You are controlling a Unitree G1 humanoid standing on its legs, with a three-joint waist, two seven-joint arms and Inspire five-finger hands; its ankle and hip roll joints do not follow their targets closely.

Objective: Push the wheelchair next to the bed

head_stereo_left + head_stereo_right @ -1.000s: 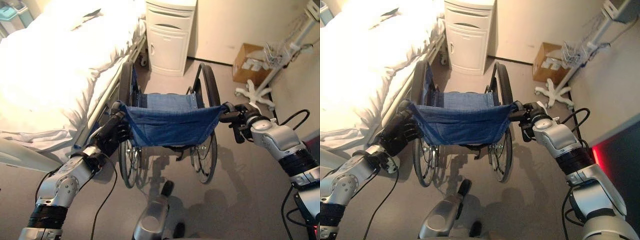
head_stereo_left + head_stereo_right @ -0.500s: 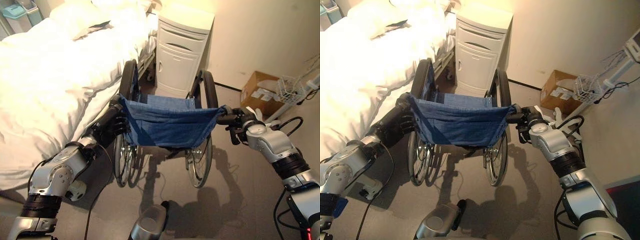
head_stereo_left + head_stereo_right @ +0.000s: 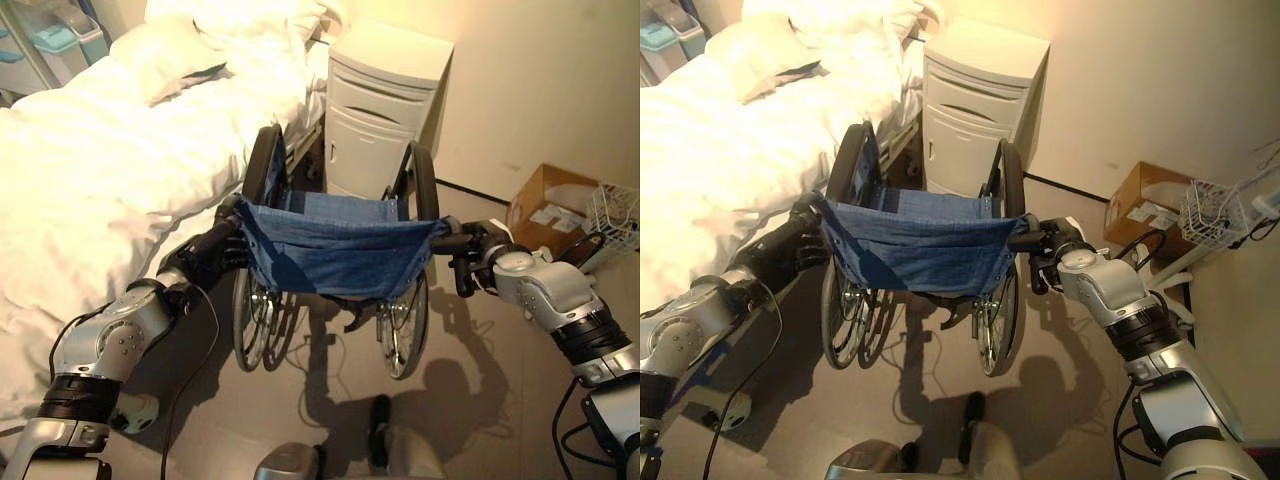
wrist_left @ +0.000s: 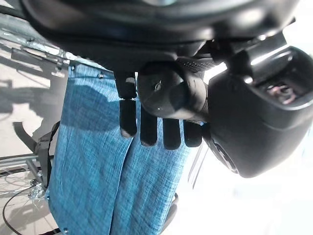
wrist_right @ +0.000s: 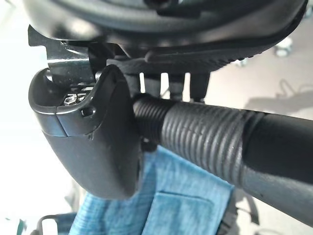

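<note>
Wheelchair: the wheelchair [image 3: 335, 270] stands on the floor with its blue cloth back facing the robot and its front toward the white cabinet [image 3: 385, 110]. Its left wheel runs just beside the edge of the bed [image 3: 110, 190], so it looks nearly in place for the task.
Left handle: the left push handle [image 4: 171, 95] sits inside the left hand [image 3: 205, 262], whose fingers curl round it; the wrist view shows the handle end seated against the palm with fingertips over the blue cloth. I judge this grip is what lets the arm steer the bed-side of the chair.
Right handle: the ribbed right push handle [image 5: 200, 134] is wrapped by the right hand [image 3: 478, 258], thumb on one side and fingers behind. Holding both handles at once keeps the chair straight when pushed.
Bed: covered in white bedding with a pillow near the head, it lies along the robot's left; the chair is lined up parallel to it.
Surroundings: a cardboard box [image 3: 548, 205] and a white wire basket [image 3: 612, 212] sit by the wall to the right, well apart from the chair.
Risk: the cabinet is close ahead, so a further push likely has little room.
</note>
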